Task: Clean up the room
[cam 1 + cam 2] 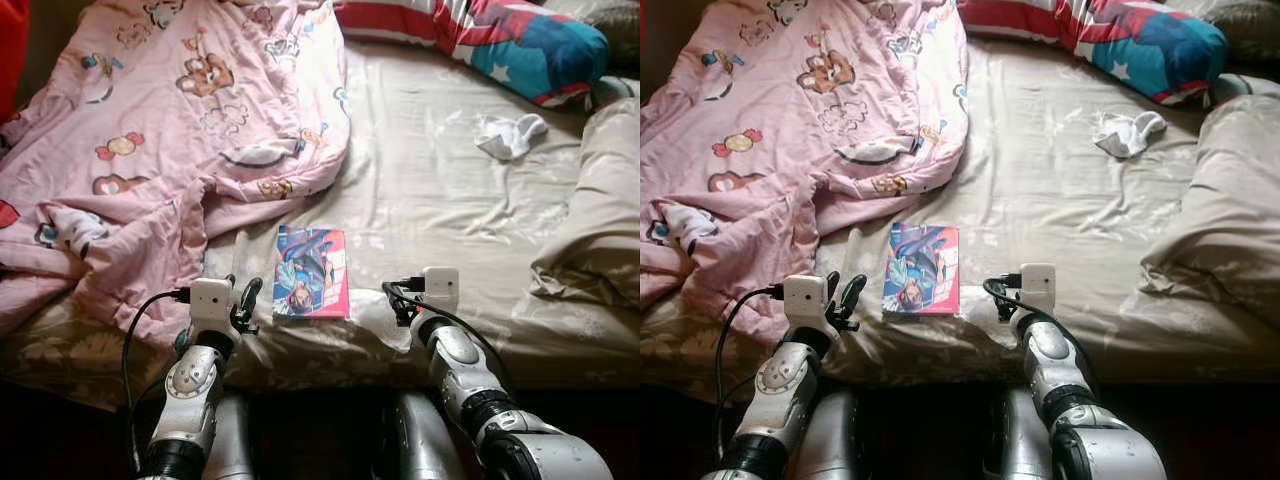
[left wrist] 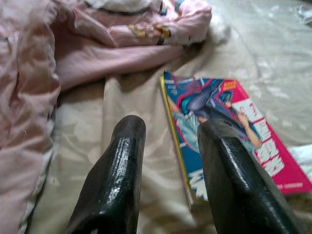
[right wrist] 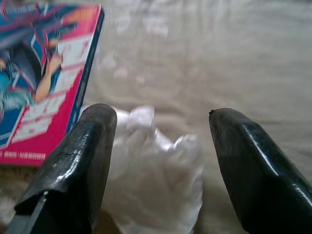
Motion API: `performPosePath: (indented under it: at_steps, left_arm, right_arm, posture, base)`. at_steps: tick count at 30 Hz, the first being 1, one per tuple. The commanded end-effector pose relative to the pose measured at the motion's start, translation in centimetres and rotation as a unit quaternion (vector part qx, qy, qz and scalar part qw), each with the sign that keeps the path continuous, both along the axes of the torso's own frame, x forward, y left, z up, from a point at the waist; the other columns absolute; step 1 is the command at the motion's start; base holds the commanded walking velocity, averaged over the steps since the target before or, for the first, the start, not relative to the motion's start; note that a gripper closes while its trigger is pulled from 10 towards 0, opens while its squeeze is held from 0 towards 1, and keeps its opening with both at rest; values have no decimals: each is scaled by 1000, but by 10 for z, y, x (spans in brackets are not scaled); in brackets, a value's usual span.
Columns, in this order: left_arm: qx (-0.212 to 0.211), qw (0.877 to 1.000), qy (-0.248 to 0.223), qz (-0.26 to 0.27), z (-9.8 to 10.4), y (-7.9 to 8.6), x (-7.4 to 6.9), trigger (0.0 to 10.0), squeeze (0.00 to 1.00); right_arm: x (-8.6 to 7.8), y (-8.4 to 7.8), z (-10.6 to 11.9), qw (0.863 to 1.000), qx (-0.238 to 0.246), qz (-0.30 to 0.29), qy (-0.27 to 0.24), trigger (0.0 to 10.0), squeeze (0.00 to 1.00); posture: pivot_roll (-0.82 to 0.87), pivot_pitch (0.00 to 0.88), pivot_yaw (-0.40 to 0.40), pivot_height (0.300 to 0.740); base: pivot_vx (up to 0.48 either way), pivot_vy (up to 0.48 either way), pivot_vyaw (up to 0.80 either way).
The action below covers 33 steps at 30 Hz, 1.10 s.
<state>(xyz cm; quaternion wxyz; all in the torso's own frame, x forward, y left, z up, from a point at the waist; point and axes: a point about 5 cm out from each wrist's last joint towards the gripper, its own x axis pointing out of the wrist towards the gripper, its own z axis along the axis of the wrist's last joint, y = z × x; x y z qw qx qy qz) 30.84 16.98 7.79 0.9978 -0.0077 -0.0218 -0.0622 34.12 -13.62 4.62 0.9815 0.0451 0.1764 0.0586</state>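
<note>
Silver arms reach over the near edge of a bed (image 1: 450, 200) covered in a beige sheet. The left gripper (image 2: 168, 146) hovers low, fingers parted, just beside the near left corner of a book (image 1: 312, 271); one finger (image 2: 234, 170) overlaps the book's cover in the left wrist view, though whether it touches cannot be told. The right gripper (image 3: 158, 141) sits just right of the book, fingers spread wide on either side of a crumpled white wad (image 3: 156, 180) lying on the sheet; they hold nothing. The book lies flat, cover up, pink and blue, between the two grippers near the bed's front edge. Beyond and to the left, a pink quilt (image 1: 170, 130) with cartoon prints lies rumpled, its lower fold near the book's far left corner. Further back on the right, a white sock (image 1: 510, 135) lies on the sheet, apart from everything. A beige duvet (image 1: 595, 210) is bunched at the right edge. At the far side rests a red, white and blue pillow (image 1: 500, 40).
</note>
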Motion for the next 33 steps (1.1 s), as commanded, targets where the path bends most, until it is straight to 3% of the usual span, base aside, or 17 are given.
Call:
performPosePath:
  at_steps: [1,4,7,12,13,14,16,33]
  left_arm:
    - [-2,1000,11,2,-4,1,-5,10000,0]
    - [0,1000,14,1,-5,1,-9,10000,0]
    - [5,1000,20,2,-6,4,-14,10000,0]
    - [7,1000,26,5,-5,7,-18,10000,0]
    - [8,1000,28,7,-5,8,-20,10000,0]
    - [8,1000,29,8,-6,8,-20,10000,0]
    - [8,999,33,10,-6,9,-22,10000,0]
    - [9,999,48,9,-8,5,-28,10000,0]
  right_arm:
    - [-3,3,-5,1000,-1,5,17,10000,0]
    - [-3,7,-5,1000,6,16,24,10000,0]
    - [-3,12,-6,999,-22,40,29,10000,0]
    - [-3,11,-7,999,-16,32,34,10000,0]
    - [-4,9,-9,999,-21,25,41,7216,0]
    - [-5,8,-10,999,-20,22,43,1804,0]
    - [-6,7,-11,998,-21,21,47,0,0]
    - [-10,7,-15,998,-20,20,47,0,0]
  posture:
    - [122,307,-23,585]
    - [131,322,-15,585]
    - [140,335,-10,585]
    - [147,342,-7,585]
    - [150,346,-5,585]
    - [150,348,-5,585]
    - [149,353,-3,585]
    - [148,371,-4,585]
  base:
    - [0,0,0]
    - [0,0,0]
    - [0,0,0]
    - [0,0,0]
    - [0,0,0]
    - [0,0,0]
    - [0,0,0]
    - [0,0,0]
